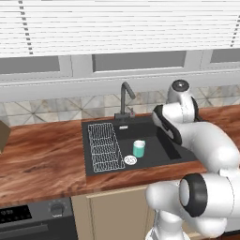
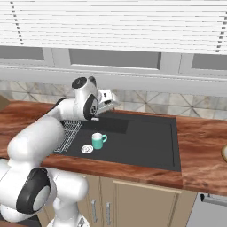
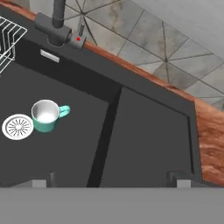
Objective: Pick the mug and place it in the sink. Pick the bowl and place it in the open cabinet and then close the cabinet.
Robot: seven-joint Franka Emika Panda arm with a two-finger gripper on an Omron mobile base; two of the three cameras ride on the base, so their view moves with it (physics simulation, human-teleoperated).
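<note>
Teal mug (image 3: pixel 45 116) stands upright in the black sink (image 3: pixel 144 144), beside the drain (image 3: pixel 17 127).

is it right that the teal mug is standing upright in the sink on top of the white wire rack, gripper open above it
Not quite. The mug stands upright in the sink, but on the black basin floor beside the round drain, not on the wire rack, which lies apart from it, as the left base view shows. The gripper is open above the basin, holding nothing.
</note>
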